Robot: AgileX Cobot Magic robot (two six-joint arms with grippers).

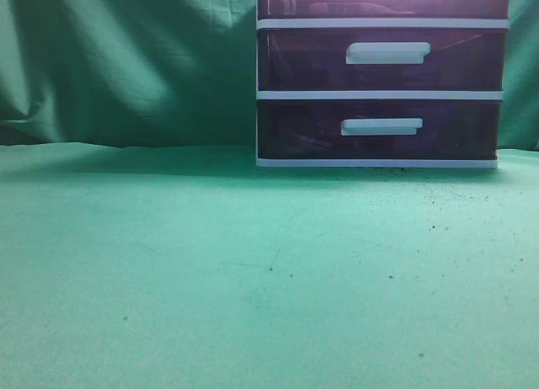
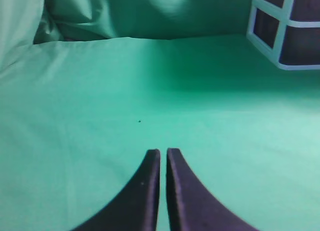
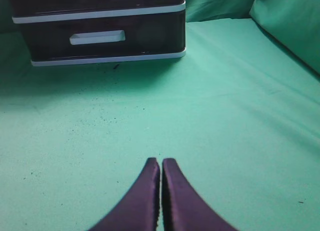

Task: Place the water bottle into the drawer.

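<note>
The white-framed drawer unit (image 1: 381,94) stands at the back right of the green cloth. Its topmost drawer (image 1: 295,3), with a dark purple-brown front, is cut off by the top edge of the exterior view and sits level with the frame. No water bottle shows in any view. My left gripper (image 2: 163,152) is shut and empty over bare cloth, left of the unit's side (image 2: 285,36). My right gripper (image 3: 161,161) is shut and empty, well in front of the unit (image 3: 150,31). Neither gripper shows in the exterior view.
Two like drawers with white bar handles sit below the top one, the middle (image 1: 387,53) and the bottom (image 1: 381,126). Green cloth (image 1: 210,263) covers the table and hangs as a folded backdrop (image 1: 126,61). Dark specks lie in front of the unit.
</note>
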